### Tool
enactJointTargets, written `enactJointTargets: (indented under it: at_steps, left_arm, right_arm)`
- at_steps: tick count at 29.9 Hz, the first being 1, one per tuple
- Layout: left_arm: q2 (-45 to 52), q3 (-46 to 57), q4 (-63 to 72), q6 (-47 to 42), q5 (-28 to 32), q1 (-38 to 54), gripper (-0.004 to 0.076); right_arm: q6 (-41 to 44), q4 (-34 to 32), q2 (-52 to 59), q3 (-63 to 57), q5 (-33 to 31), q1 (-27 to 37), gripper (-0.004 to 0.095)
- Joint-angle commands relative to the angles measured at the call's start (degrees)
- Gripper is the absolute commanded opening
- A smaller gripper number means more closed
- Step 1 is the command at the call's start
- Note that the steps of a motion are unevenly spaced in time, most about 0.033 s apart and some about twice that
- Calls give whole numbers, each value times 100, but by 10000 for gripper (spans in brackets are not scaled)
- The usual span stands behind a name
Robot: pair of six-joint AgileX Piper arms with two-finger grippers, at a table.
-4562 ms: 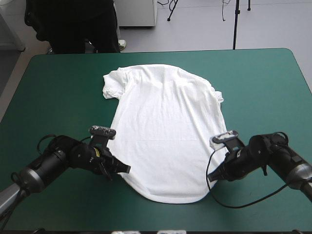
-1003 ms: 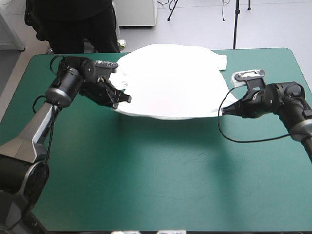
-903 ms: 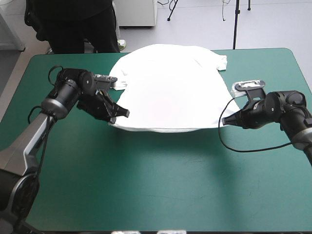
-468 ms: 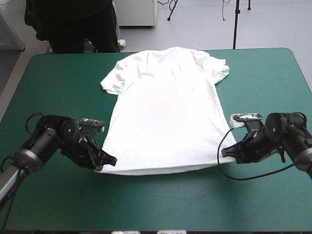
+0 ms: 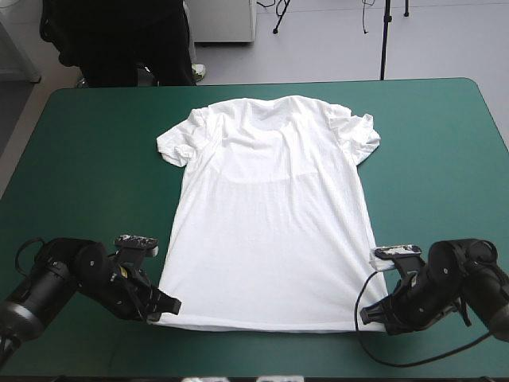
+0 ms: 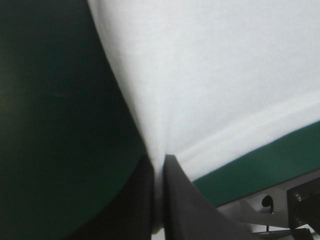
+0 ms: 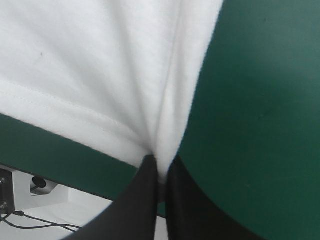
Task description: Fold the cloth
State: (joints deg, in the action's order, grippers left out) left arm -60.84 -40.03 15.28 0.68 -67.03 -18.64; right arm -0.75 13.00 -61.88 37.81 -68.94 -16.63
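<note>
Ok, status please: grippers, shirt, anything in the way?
Left gripper shut on T-shirt hem corner; right gripper the same. T-shirt spread flat, collar far. Nothing in the way.

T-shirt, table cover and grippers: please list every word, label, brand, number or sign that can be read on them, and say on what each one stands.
None can be read. The T-shirt is plain white in all three views, with no print or legible label. The teal-green cover, the left gripper and the right gripper show no marking either.
</note>
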Motion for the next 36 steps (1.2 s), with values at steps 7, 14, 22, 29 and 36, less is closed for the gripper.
enactJointTargets:
  at_steps: [7,14,22,29,36]
  left_arm:
    - [333,133,332,-68,-8,-19,-7]
    - [333,133,160,-68,-31,-19,250]
    - [333,-455,-172,-354,-464,-19,549]
    - [-66,-2254,-1068,-1215,941,-6,549]
    - [-1546,-3369,-1528,-1163,1302,-6,549]
  right_arm:
    - [-39,35,438,-44,-142,-14,24]
    - [-121,-158,412,-44,-182,-14,494]
    - [75,-653,423,603,-220,-3,679]
    - [1156,-1945,181,1803,1179,-3,676]
    - [1367,-2459,-725,2840,1426,-3,675]
